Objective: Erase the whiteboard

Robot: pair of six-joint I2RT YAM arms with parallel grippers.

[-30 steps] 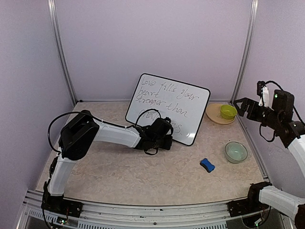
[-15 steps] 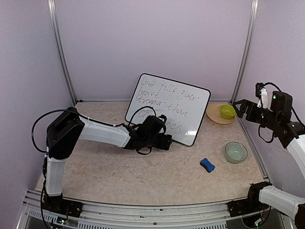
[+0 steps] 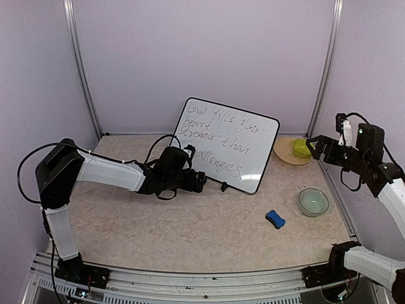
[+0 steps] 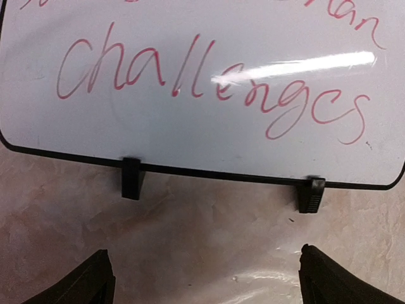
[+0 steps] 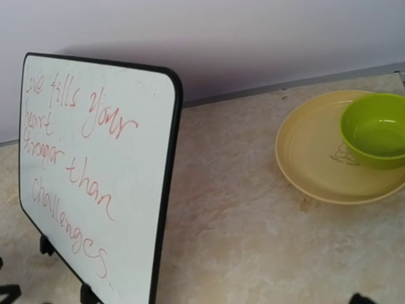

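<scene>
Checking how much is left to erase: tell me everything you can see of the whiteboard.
The whiteboard is a glossy white rectangle in a thin black frame with rounded corners. It stands leaning back, its lower edge in two black feet on the beige table. Reddish handwriting fills it: "Love fills your heart stronger than challenges", none erased. Nothing else touches it; the open left gripper is just in front.

A beige marbled table (image 3: pixel 190 240) is boxed by plain lilac walls (image 3: pixel 202 50) behind it and on both sides; two metal posts (image 3: pixel 81 69) rise from its far corners; a metal rail (image 3: pixel 190 277) edges its near side
</scene>
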